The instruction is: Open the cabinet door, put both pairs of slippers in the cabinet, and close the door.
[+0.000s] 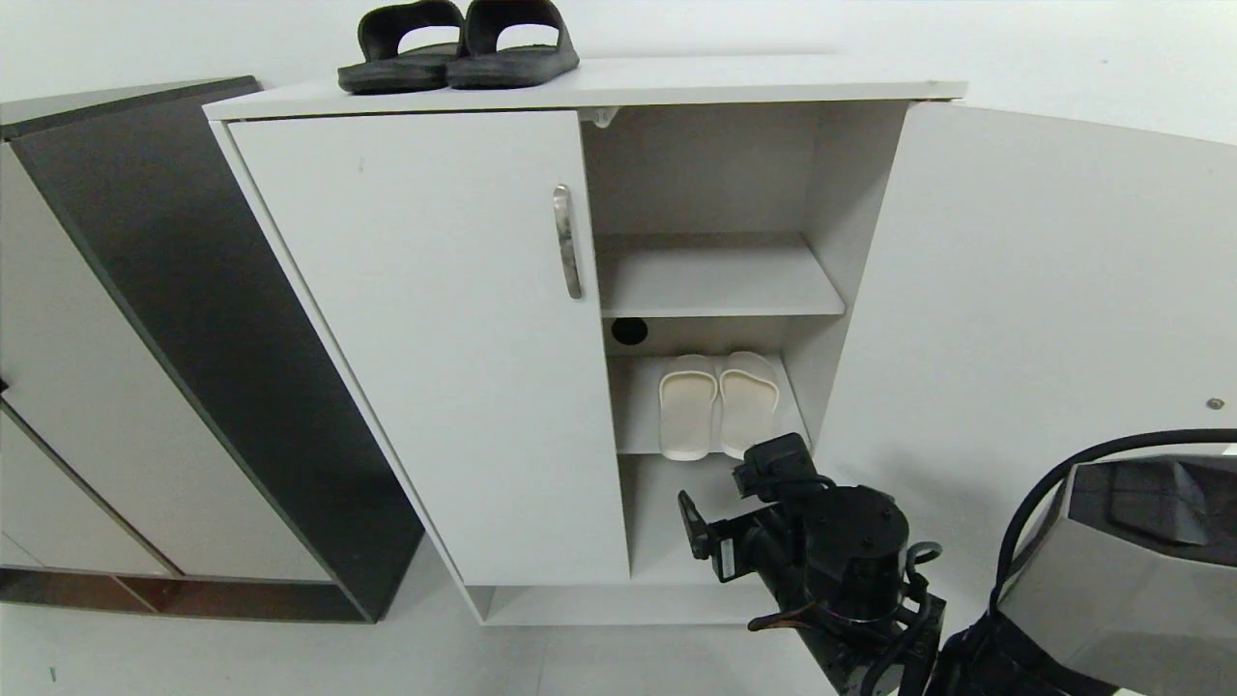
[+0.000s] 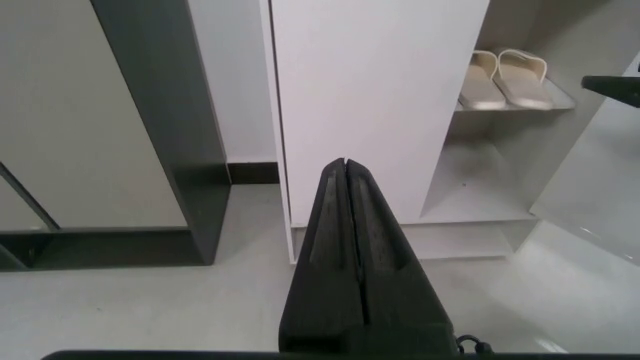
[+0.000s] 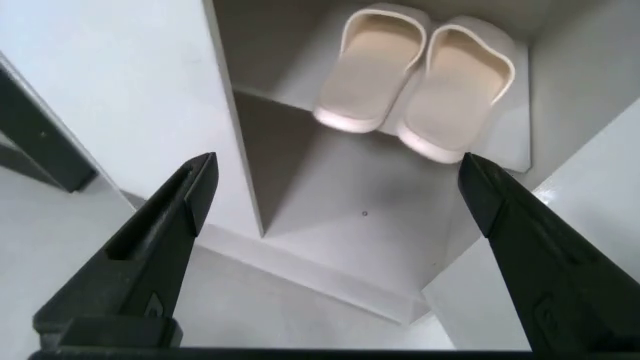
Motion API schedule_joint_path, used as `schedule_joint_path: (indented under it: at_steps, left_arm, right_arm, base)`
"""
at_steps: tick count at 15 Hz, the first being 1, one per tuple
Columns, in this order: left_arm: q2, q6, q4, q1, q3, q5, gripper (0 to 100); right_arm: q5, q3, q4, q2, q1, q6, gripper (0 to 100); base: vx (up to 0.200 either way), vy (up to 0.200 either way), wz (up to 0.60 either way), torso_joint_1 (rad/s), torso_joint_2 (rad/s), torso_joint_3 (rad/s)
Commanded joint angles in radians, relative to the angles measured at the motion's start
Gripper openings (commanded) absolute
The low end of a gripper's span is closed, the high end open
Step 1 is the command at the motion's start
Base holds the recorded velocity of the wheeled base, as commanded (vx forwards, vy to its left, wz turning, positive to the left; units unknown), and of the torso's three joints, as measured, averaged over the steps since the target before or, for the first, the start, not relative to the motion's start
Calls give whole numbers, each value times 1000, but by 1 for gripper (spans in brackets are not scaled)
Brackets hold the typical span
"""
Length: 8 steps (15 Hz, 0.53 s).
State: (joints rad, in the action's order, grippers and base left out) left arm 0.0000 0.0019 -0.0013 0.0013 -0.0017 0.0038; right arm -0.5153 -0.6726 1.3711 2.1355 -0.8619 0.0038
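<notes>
White cabinet [image 1: 416, 338], head view: its right door [image 1: 1015, 290] is swung open and its left door [image 1: 425, 319] is shut. The right gripper [image 1: 732, 493] hangs at the opening. The cream slippers [image 1: 718, 403] lie on a shelf just beyond it, and the black slippers [image 1: 459, 48] sit on the cabinet top, high above it and to its left.

Left wrist view: the left gripper [image 2: 345, 170], jaws pressed together and holding nothing, is low before the shut door, well apart from the cream slippers [image 2: 510, 78].

Right wrist view: the jaws of the right gripper [image 3: 337, 170] are spread wide and empty, with the cream slippers [image 3: 415, 75] just ahead.

The door is opened and one pair is stored. The black pair and closing the door remain. No writing can be read.
</notes>
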Motion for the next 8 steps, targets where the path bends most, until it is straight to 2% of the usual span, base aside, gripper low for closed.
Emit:
schedule_joint_path:
  at_steps: [1, 8]
  left_arm:
    - [2, 0, 0, 0, 0, 1, 0]
    - [2, 0, 0, 0, 0, 1, 0]
  right_arm:
    - [0, 11, 2, -25, -6, -2, 100]
    - [14, 33, 6, -37, 6, -16, 100]
  base:
    - [0, 0, 0, 0, 0, 0]
    - [0, 0, 0, 0, 0, 0]
